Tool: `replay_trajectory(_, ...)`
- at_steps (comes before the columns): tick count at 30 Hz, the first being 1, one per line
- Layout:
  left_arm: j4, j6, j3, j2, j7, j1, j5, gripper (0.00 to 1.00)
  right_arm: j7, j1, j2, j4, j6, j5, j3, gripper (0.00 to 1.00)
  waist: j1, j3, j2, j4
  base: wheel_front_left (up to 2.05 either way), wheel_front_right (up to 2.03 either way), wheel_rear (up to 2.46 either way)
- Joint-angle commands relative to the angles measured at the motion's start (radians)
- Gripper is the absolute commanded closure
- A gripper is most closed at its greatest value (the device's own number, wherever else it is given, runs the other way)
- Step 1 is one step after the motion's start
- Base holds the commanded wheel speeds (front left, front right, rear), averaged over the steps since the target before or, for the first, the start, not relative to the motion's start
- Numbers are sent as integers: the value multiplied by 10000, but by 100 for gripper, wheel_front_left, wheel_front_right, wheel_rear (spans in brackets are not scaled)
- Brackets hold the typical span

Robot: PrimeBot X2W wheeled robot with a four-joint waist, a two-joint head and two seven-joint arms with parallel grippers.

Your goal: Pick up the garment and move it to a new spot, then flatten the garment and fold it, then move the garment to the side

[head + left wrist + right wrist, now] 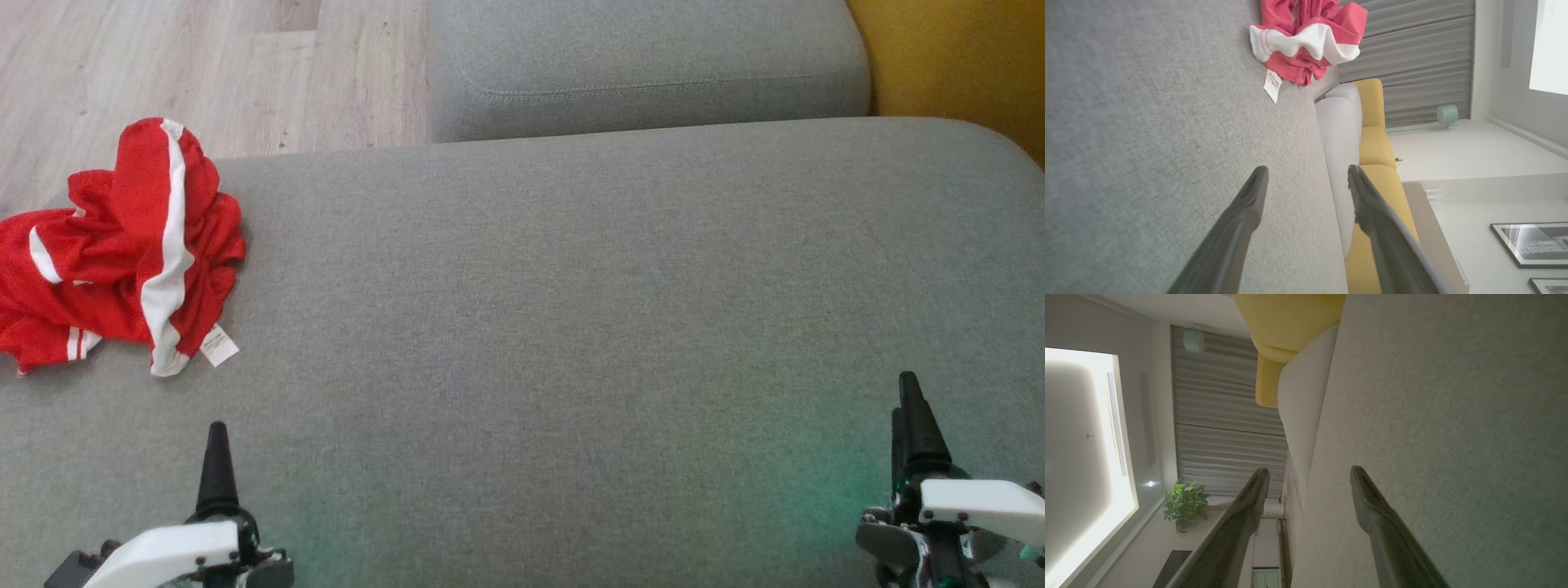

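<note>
Garment [122, 245] crumpled (far left); left pincer [1306, 175], right pincer [1308, 475] point forward, wide open, empty.

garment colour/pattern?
Red mesh garment with white stripes, crumpled at the left of the grey cushion. Clearest in the head view.

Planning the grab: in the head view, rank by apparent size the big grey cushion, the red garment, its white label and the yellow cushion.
1. big grey cushion
2. red garment
3. yellow cushion, cut off by the frame edge, so only its visible part counts
4. white label
</note>
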Motion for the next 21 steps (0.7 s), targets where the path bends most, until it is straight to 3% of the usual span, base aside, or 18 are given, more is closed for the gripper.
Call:
replay_trajectory(1, -468, 37, -68, 38, -101, -267, 354, 0, -117, -240, -38, -462, 17, -359, 129, 0, 0, -9, -1, 10, 0, 0, 0)
replay_trajectory(21, -870, 93, -656, 48, -666, 51, 3742, 0, -678, 62, -52, -940, 29, -3532, 799, 0, 0, -120, -1, 95, 0, 0, 0)
